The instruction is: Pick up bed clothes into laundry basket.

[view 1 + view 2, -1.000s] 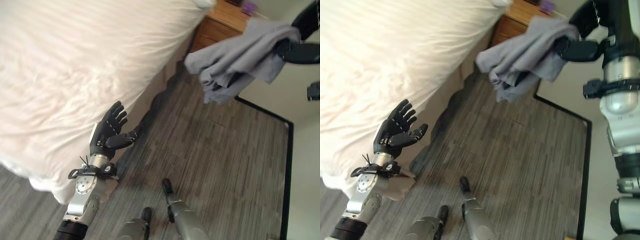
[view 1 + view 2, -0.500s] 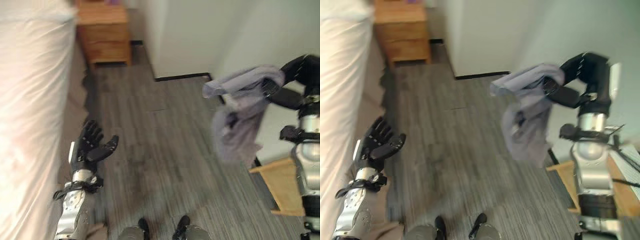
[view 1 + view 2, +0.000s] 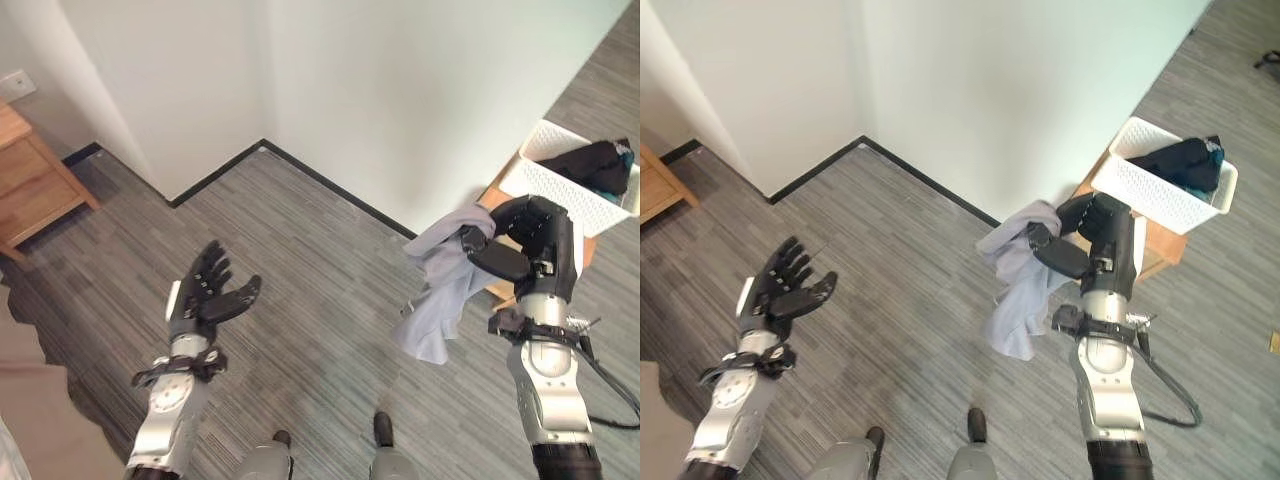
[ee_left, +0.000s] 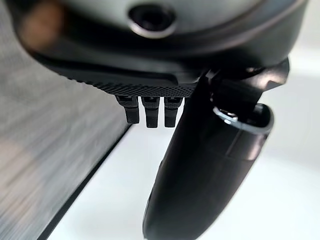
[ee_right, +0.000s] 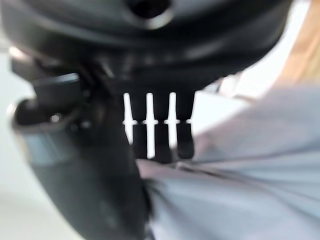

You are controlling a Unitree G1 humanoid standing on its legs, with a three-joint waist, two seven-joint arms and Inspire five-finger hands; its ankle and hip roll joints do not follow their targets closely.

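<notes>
A grey garment (image 3: 437, 290) hangs in the air from my right hand (image 3: 528, 240), whose fingers and thumb are curled round its upper edge; it shows close up in the right wrist view as grey cloth (image 5: 250, 170) past the hand. A white laundry basket (image 3: 565, 183) with dark clothes (image 3: 596, 163) in it stands on a low wooden stand (image 3: 1159, 250) just behind and to the right of that hand. My left hand (image 3: 207, 292) is raised over the floor at the left, fingers straight and spread, holding nothing.
A white wall corner with a black skirting board (image 3: 300, 172) stands ahead. A wooden nightstand (image 3: 30, 180) is at the far left, and a beige bed skirt (image 3: 35, 400) at the lower left. Grey plank floor (image 3: 320, 290) lies between my hands.
The camera has swung right: bed and nightstand slid off to the left, and the white basket came into sight. My right hand still holds the grey garment, now beside the basket.
</notes>
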